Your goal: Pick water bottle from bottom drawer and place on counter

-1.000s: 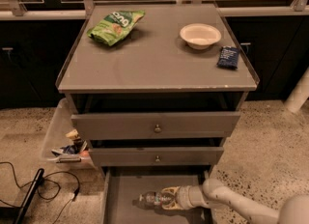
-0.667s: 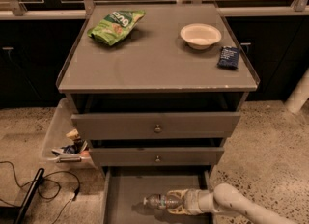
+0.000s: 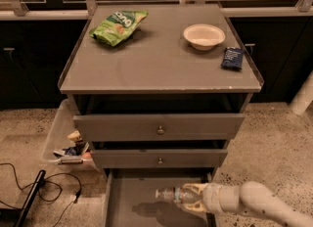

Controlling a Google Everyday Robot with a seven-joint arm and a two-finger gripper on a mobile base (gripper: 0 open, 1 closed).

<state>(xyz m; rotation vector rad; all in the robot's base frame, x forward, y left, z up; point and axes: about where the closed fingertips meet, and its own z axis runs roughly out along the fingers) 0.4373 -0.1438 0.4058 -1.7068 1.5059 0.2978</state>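
The water bottle [image 3: 170, 194] is a small clear bottle lying sideways, cap to the left, held well above the floor of the open bottom drawer [image 3: 128, 202]. My gripper [image 3: 191, 194] reaches in from the lower right on a white arm and is shut on the bottle's right half. The bottle casts a shadow on the drawer floor beneath it. The counter [image 3: 156, 59] is the flat grey top of the cabinet, well above the gripper.
On the counter lie a green snack bag [image 3: 118, 26], a white bowl [image 3: 204, 36] and a dark blue packet [image 3: 232, 57]. Two knobbed drawers [image 3: 159, 129] overhang the bottom drawer. A clear bin of clutter [image 3: 66, 145] and cables [image 3: 34, 192] sit on the floor at left.
The gripper and bottle have shifted right and well up inside the bottom drawer; the bottle now hangs above its shadow.
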